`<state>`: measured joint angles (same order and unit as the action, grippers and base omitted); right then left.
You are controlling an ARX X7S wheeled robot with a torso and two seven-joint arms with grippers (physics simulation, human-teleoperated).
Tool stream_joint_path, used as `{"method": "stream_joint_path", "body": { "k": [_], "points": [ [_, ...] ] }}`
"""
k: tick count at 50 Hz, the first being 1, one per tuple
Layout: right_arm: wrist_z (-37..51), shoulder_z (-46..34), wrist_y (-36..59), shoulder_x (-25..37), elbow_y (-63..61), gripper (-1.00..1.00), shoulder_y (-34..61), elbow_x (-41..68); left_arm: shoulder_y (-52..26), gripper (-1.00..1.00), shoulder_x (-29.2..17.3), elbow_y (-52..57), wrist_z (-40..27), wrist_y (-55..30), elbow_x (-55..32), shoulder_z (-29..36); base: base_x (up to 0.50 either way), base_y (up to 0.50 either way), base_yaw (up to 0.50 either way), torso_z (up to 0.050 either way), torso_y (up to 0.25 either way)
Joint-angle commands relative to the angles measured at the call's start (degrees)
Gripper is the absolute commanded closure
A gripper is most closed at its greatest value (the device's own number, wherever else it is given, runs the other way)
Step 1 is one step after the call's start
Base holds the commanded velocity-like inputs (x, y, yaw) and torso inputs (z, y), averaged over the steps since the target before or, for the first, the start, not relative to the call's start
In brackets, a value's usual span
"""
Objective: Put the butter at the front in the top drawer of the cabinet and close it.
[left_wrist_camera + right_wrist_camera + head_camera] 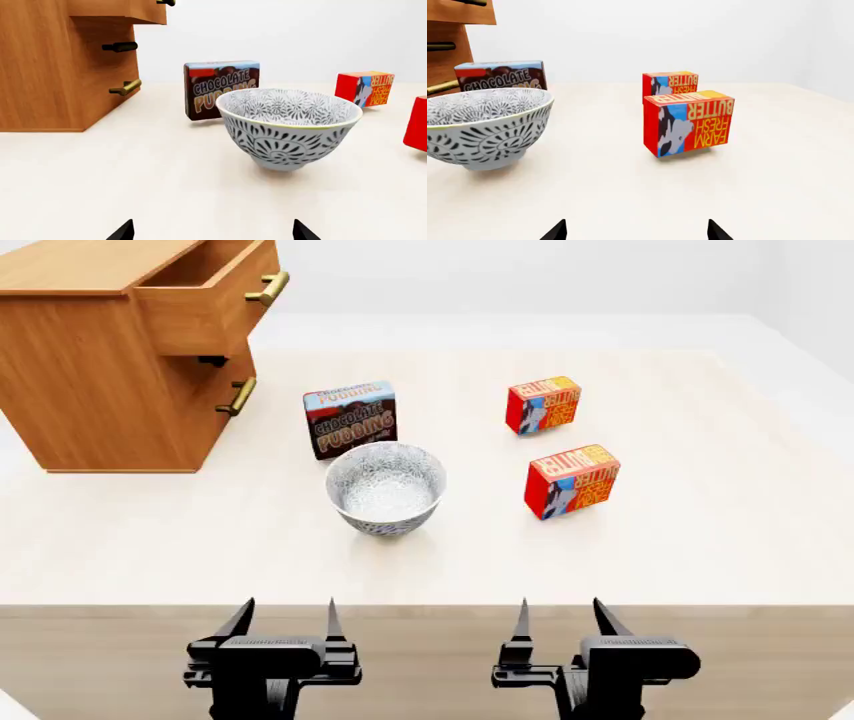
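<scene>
Left wrist view – cabinet: the cabinet [63,65] is shown as flat, light-brown wood grain with square edges; the top drawer [148,11] juts out overhead, so it is judged already open.
Left wrist view – handles: a brass bar handle [125,88] sits on the lower drawer front.
Left wrist view – bowl: a round, glossy bowl [288,127] with a dark leaf pattern stands near the camera, with the pudding box [212,85] just behind it.
Left wrist view – left fingers: only two dark tips are seen, set wide apart, with nothing between them.
Head view – butter: the butter [573,481] at the front is seen as a small red carton with yellow lettering, tilted a little on the pale table [721,540]; its twin, the rear butter [543,405], lies behind it, apart.
Head view – grippers: the left gripper [283,620] and right gripper [559,618] are held at the near table edge, both spread and empty.
Head view – step in hand: the reach for the front box is judged not yet begun – the right arm is the nearer one.
Right wrist view – how to do it well: the front carton is faced almost squarely; the fingers are best closed across its flat, smooth sides, clear of the rear box close behind.
Right wrist view – risk: the stiff, slick card may slip if gripped at a corner – a centred hold is advised.
</scene>
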<state>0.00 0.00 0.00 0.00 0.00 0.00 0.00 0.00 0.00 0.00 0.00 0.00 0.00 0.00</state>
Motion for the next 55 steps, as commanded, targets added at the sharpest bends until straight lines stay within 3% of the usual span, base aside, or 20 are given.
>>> {"method": "stream_joint_path", "body": {
  "k": [1, 9, 17, 27, 37, 42, 47, 55],
  "points": [
    [1.14, -1.05, 0.0, 0.89, -0.03, -1.0, -0.07, 0.99, 0.03, -1.0, -0.9, 0.03, -1.06, 0.13, -0.89, 1.07, 0.0, 0.0, 0.0, 0.0, 0.0],
    [2.7, -2.57, -0.14, 2.3, 0.3, -1.0, 0.08, 2.92, 0.28, -1.0, -2.4, 0.42, -1.44, 0.49, -3.88, 2.63, 0.0, 0.0, 0.0, 0.002, 0.0],
    [3.52, -2.68, 1.27, 2.83, -0.84, -1.0, 0.3, 5.35, 0.33, -1.0, -3.55, 2.38, -2.34, -1.91, -4.3, 3.96, 0.0, 0.0, 0.0, 0.05, 0.0],
    [6.6, -2.89, 11.93, 4.27, -11.39, -1.0, 1.57, 6.79, -1.76, -1.0, -6.11, 15.25, -3.49, -15.33, -5.67, 4.4, 0.0, 0.0, 0.0, 0.05, 0.0],
    [8.01, -2.8, 33.26, 7.87, -25.04, -1.0, 11.11, 8.46, -12.04, -1.0, -9.81, 30.28, -3.19, -35.77, -8.62, 3.42, 0.0, 0.0, 0.0, 0.05, 0.0],
    [8.04, -1.9, 42.49, 9.22, -28.38, -1.0, 17.86, 10.28, -20.86, -1.0, -11.24, 34.94, -2.66, -47.13, -11.08, 2.77, 0.0, 0.0, 0.0, 0.05, 0.0],
    [7.78, -1.2, 52.59, 10.81, -29.69, -1.0, 28.29, 12.03, -33.24, -1.0, -11.98, 34.47, -2.13, -57.1, -13.27, 1.91, 0.0, 0.0, 0.0, 0.05, 0.0],
    [6.83, -1.77, 63.17, 12.94, -25.88, -1.0, 44.96, 13.29, -49.9, -1.0, -12.67, 26.29, -1.22, -64.37, -14.26, 2.09, 0.0, 0.0, 0.0, 0.05, 0.0]
  ]
}}
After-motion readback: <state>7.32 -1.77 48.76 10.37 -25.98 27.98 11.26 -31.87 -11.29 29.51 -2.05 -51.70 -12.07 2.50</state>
